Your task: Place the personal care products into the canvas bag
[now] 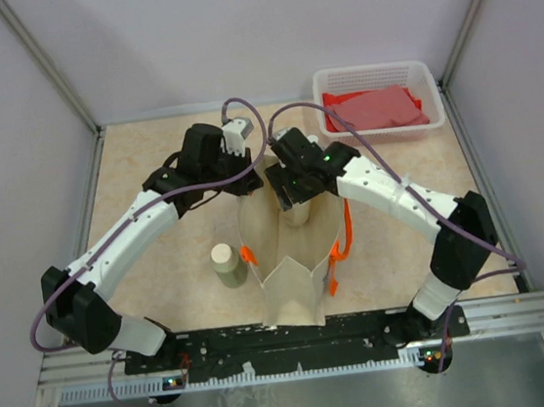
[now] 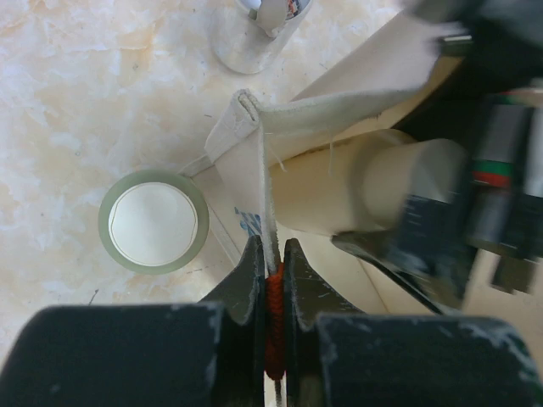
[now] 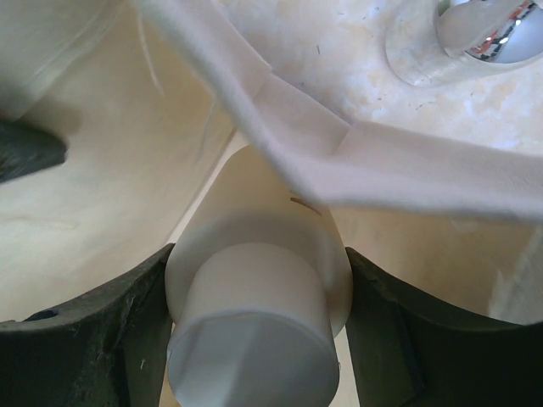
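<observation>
Sitting in the mouth of the canvas bag (image 1: 291, 280), the cream bottle (image 3: 254, 314) lies tilted rather than upright: its off-white cap points back toward the right wrist camera and its base leads down and away into the pale interior, so its long axis runs along the reach of the right gripper (image 1: 297, 204). That gripper's two dark fingers are clamped on the bottle's body just below the cap, one on each side. A folded corner of the bag's rim crosses over the far end of the bottle in the right wrist view, so the base seems already below the rim and inside the opening, though how deep it sits is hidden. The left gripper (image 2: 271, 271) is closed tight on the far-left part of the rim, pinching the fabric together with the orange strap (image 2: 273, 322) and holding that side of the mouth up and open. Judging from this, the coming move turns on the base pointing into the bag and not at the rim fold; parting the right fingers should let it slide in base first. A sage-green bottle (image 1: 228, 264) stands upright on the table (image 1: 128, 151) just beside the bag's left side, nearer the left arm. Well apart, at the far right corner, a white basket (image 1: 322, 85) holds a red cloth (image 1: 384, 110)
</observation>
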You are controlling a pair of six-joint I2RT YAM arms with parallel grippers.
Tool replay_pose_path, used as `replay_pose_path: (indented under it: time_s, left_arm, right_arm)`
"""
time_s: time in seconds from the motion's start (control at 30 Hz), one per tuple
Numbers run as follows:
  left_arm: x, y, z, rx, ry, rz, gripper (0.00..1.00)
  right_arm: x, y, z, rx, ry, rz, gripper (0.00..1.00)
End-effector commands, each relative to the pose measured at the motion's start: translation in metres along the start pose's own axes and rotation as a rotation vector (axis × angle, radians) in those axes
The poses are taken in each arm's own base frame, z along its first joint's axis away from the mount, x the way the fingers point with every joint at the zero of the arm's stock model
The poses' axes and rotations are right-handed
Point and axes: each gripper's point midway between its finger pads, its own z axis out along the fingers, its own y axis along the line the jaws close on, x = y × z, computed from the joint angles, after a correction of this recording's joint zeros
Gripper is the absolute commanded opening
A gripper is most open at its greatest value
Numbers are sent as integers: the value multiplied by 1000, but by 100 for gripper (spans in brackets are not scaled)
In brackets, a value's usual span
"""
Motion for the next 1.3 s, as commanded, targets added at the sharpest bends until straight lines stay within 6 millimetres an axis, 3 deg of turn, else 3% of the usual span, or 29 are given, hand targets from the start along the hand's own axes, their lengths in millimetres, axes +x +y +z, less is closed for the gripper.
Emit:
replay_pose_path:
  time_s: [0.0,0.17,0.5,0.7,0.87,0.97,1.07,1.27]
  left_arm:
    - [2,-10,-11,36,-22,-8,0]
    - [0,-5,-9,18,-46,3,0]
    - [-5,-1,5,6,-43,10,0]
    - [-12,-3,9,16,-49,16,0]
    - [-15,-3,14,20,-42,17,0]
    - [-17,-4,16,26,-40,17,0]
    - [-18,-4,18,27,-37,18,0]
    - [-19,-4,22,28,-30,19,0]
  right_arm:
    - [-48,7,6,23,-147,36,0]
    - [-47,-8,31,87,-119,19,0]
    - [-62,-62,45,190,-136,15,0]
    - [-68,-68,50,206,-147,-2,0]
    - [-61,-66,62,200,-111,-11,0]
    - [-56,-65,65,196,-89,-16,31]
    - [-57,-63,60,180,-87,-16,53]
    - [-63,-58,38,142,-105,-7,85]
